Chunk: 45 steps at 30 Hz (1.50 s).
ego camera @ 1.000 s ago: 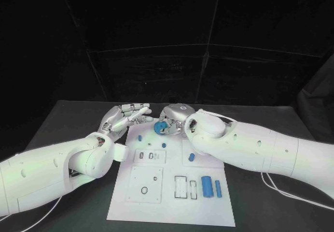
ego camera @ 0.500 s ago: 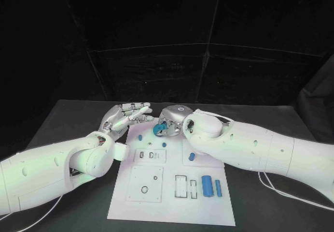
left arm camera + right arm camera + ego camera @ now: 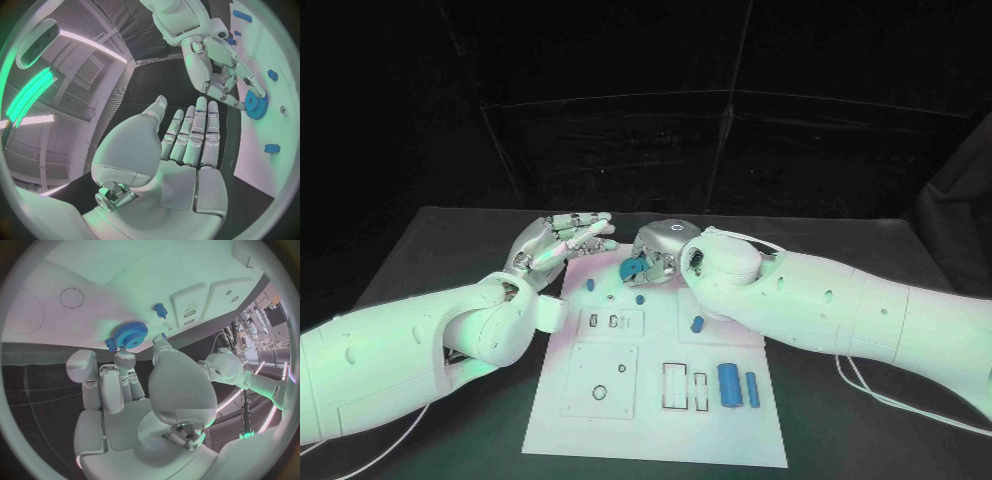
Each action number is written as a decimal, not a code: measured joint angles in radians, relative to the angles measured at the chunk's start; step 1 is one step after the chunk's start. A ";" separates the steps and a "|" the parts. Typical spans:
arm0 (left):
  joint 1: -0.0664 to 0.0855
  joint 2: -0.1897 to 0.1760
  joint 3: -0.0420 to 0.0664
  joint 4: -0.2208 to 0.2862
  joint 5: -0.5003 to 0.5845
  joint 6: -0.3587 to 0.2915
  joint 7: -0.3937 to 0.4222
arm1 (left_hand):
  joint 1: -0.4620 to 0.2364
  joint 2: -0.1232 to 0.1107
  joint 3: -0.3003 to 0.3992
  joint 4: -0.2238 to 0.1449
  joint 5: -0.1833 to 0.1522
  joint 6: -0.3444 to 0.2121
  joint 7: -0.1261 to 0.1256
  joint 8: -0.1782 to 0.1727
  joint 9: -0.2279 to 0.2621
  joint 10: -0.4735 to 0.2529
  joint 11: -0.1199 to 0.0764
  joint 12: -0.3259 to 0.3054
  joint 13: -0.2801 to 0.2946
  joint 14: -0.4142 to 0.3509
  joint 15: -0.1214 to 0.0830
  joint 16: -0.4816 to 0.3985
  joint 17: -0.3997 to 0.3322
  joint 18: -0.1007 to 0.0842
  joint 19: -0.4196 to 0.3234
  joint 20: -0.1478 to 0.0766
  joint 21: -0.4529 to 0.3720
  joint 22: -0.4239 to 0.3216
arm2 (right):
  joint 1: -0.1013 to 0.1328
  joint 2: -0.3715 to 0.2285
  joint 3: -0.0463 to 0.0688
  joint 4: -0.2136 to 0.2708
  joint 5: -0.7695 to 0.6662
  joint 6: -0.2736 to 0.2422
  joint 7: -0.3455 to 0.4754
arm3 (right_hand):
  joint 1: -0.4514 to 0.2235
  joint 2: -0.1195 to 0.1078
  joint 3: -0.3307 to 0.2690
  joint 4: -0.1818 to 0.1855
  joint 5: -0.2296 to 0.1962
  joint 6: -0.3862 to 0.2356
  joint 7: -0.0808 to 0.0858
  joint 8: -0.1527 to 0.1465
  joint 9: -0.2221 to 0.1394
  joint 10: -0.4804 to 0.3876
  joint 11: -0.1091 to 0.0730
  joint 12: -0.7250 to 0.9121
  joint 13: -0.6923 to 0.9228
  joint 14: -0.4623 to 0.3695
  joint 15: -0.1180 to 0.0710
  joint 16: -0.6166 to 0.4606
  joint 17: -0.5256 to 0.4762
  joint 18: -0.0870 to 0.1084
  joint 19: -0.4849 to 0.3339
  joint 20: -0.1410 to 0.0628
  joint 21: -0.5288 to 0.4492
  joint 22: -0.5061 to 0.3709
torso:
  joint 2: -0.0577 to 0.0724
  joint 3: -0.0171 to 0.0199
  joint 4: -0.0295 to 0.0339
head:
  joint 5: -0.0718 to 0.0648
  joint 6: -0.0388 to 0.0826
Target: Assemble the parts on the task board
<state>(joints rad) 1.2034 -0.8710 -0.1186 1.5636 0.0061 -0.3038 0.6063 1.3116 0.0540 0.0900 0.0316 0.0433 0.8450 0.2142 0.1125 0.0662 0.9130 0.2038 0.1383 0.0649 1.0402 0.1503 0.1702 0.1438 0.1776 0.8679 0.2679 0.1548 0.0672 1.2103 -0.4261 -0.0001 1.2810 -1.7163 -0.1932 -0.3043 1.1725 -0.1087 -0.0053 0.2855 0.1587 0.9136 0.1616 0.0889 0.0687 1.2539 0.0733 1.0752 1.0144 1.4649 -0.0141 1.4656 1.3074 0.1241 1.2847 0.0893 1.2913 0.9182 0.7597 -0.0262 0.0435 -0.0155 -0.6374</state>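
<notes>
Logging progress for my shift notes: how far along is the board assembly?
Early. Some small parts seem to stand at the board's far end. In hand: the right hand holds the blue gear over that end; the left hand is open beside it. Left: two blue bars lie loose near empty slots.

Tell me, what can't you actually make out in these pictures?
- Head view: the right hand and forearm cover the task board behind the blue gear.
- Right wrist view: fingertips hide the gear's lower edge, so its seating is unclear.
- Left wrist view: the board is cut off at the circle's rim.
- Head view: the board's small holes are too small to read.
</notes>
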 measured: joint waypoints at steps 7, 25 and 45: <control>0.000 0.000 0.000 0.000 0.000 0.000 0.000 | 0.000 0.000 0.000 0.000 0.000 0.000 0.000 0.000 0.000 0.000 0.000 0.000 0.000 0.000 0.000 0.000 0.000 0.000 0.000 0.000 0.000 0.000 | 0.001 -0.007 0.000 0.007 0.000 0.012 0.001 | 0.018 0.028 -0.021 -0.001 0.026 0.000 0.000 -0.002 0.004 0.000 0.000 0.011 0.017 0.000 0.000 0.000 0.000 0.000 0.003 0.003 0.000 0.006 | 0.000 0.0003 -0.0005 | 0.000 0.000; 0.000 -0.002 0.000 -0.001 0.000 0.000 -0.001 | 0.000 0.000 0.000 0.000 0.000 0.000 0.000 0.000 0.000 0.000 0.000 0.000 0.000 0.000 0.000 0.000 0.000 0.000 0.000 0.000 0.000 0.000 | -0.004 -0.072 -0.001 0.056 0.047 -0.054 0.032 | 0.035 0.057 -0.062 -0.008 0.092 0.008 -0.008 -0.002 0.002 0.038 -0.005 0.066 0.077 0.000 0.000 0.010 0.001 0.000 0.015 0.007 0.012 0.037 | 0.000 0.0009 -0.0012 | -0.006 0.004; 0.000 -0.009 0.000 -0.007 0.000 0.000 -0.002 | 0.000 0.000 0.000 0.000 0.000 0.000 0.000 0.000 0.000 0.000 0.000 0.000 0.000 0.000 0.000 0.000 0.000 0.000 0.003 -0.003 0.000 0.000 | -0.005 -0.438 -0.002 0.142 0.437 -0.151 0.337 | 0.269 0.058 -0.047 -0.154 0.108 0.034 -0.017 0.004 0.002 0.041 -0.016 0.054 0.076 0.000 0.000 0.010 0.000 0.000 0.008 0.001 0.008 0.017 | -0.007 0.0098 -0.0238 | -0.022 0.015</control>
<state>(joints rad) 1.2033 -0.8804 -0.1188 1.5567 0.0064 -0.3037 0.6046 1.3116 0.0540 0.0900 0.0316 0.0433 0.8450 0.2141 0.1125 0.0662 0.9130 0.2038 0.1383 0.0649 1.0402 0.1503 0.1702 0.1436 0.1776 0.8712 0.2646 0.1549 0.0673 1.2052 -0.8639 -0.0022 1.4232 -1.2792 -0.3443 0.0323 1.4410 -0.0509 -0.0521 0.1313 0.2668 0.9473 0.1447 0.0926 0.0706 1.2951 0.0570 1.1292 1.0908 1.4650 -0.0142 1.4759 1.3078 0.1242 1.2932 0.0899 1.2993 0.9347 0.7524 -0.0164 0.0198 -0.0376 -0.6224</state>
